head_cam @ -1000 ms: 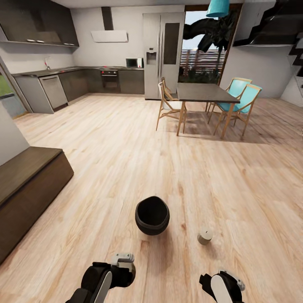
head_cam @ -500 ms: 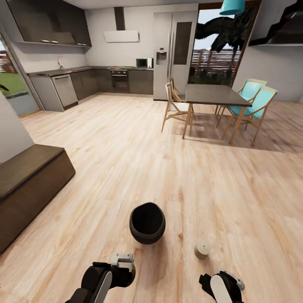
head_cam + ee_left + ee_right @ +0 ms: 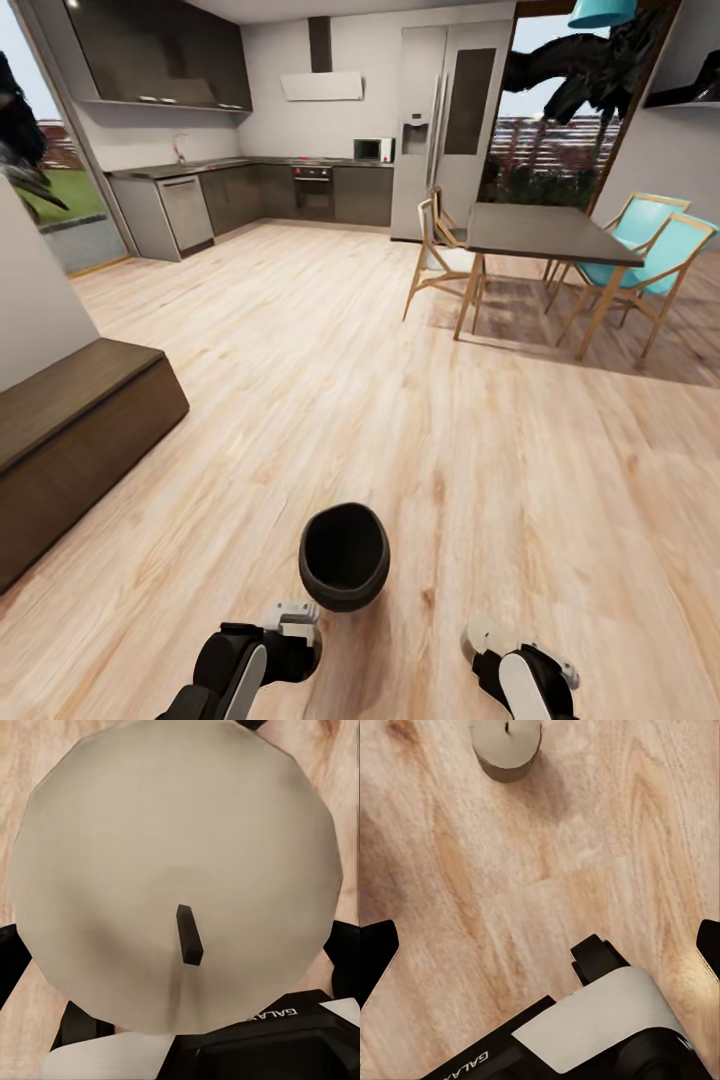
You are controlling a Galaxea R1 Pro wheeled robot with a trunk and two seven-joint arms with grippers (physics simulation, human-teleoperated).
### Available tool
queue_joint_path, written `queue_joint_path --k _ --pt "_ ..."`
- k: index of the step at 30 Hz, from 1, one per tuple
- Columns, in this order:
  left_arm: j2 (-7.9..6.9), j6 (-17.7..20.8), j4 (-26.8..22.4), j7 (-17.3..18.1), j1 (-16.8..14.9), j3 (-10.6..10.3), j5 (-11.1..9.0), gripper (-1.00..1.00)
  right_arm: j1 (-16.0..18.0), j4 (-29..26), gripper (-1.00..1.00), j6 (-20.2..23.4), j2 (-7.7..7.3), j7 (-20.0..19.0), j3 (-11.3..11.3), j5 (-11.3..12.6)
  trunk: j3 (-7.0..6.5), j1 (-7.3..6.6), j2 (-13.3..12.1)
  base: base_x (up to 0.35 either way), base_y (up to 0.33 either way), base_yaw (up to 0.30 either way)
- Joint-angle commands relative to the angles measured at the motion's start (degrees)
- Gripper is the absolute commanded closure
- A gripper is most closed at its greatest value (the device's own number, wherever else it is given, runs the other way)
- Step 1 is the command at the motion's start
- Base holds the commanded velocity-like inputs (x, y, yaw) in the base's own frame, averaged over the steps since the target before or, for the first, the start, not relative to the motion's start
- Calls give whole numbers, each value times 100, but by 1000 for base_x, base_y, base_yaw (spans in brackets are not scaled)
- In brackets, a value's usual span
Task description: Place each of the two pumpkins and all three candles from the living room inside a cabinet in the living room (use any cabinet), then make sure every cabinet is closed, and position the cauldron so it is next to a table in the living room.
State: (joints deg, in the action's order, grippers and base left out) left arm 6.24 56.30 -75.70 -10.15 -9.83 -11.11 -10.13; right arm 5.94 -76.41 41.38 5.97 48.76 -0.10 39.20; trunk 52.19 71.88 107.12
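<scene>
Left gripper (image 3: 184,967) clamps a candle (image 3: 176,870); its dark fingers (image 3: 11,960) sit against the candle's sides, wick toward the camera. Right gripper (image 3: 540,945) is spread wide over bare floor (image 3: 585,847), fingertips (image 3: 375,949) far apart, holding nothing; a second candle (image 3: 506,746) stands on the boards ahead of it. In the head view, the cauldron (image 3: 344,556) sits on the floor at 12 o'clock, near both arms, and the second candle (image 3: 482,637) peeks beside the right wrist. Cabinet (image 3: 70,440) at 10 o'clock, dining table (image 3: 548,235) with chairs at 1 o'clock, kitchen (image 3: 260,190) beyond. "GALA" reads on both wrists.
</scene>
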Motion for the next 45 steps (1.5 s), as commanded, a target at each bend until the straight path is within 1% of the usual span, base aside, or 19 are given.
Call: queue_joint_path --k 1,15,26,34,39,45 --pt "0 21 -6 -57 -2 -5 -68 100 4 -6 -100 -5 1 45 0 49 5 2 2 242 -236 8" --pt "9 27 -6 -58 -2 -4 -68 100 4 -6 -100 -48 1 45 19 71 -85 2 2 126 -311 143" --pt "9 31 -6 -57 -2 3 -68 100 4 -6 -100 -48 6 45 19 71 -178 2 2 9 -66 146" --pt "9 31 -6 -57 -1 -2 -68 100 4 -8 -100 -43 2 45 19 71 -233 2 2 0 -283 119" --pt "5 39 -6 -59 -2 -190 -68 100 4 -13 -100 -42 1 45 19 71 -238 2 2 0 -336 16" --pt "1 40 -6 -59 -3 -231 -68 100 4 -13 -100 -42 2 45 19 75 -238 2 2 0 -340 122"
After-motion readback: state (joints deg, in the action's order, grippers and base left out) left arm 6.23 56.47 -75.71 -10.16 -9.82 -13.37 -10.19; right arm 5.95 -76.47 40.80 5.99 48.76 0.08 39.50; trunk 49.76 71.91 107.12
